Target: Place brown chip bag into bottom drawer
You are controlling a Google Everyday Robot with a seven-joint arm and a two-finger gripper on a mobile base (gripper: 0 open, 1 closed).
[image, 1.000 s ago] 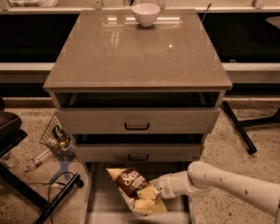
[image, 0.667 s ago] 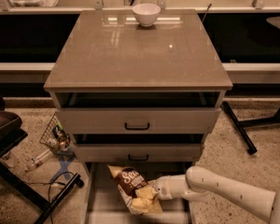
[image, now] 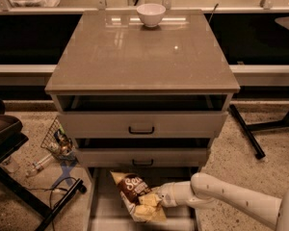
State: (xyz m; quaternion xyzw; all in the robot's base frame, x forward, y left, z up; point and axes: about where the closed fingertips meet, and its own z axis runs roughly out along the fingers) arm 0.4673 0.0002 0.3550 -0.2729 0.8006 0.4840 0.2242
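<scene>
The brown chip bag (image: 135,193) has a dark brown centre with white script and cream-yellow ends. It hangs tilted over the open bottom drawer (image: 106,211), a shallow grey tray pulled out at the foot of the grey-brown cabinet (image: 142,57). My gripper (image: 156,201) reaches in from the lower right on a white arm and is opening at the bag's lower right end. The bag's lower part hides the fingertips.
A white bowl (image: 151,14) stands at the back of the cabinet top. The two upper drawers (image: 141,124) are slightly open. A wire basket of litter (image: 58,141) and a dark chair base (image: 19,186) sit on the floor at the left. A black stand leg (image: 245,131) lies at the right.
The arm and the bag have shifted slightly left over the bottom drawer. The grip on the bag is now opening.
</scene>
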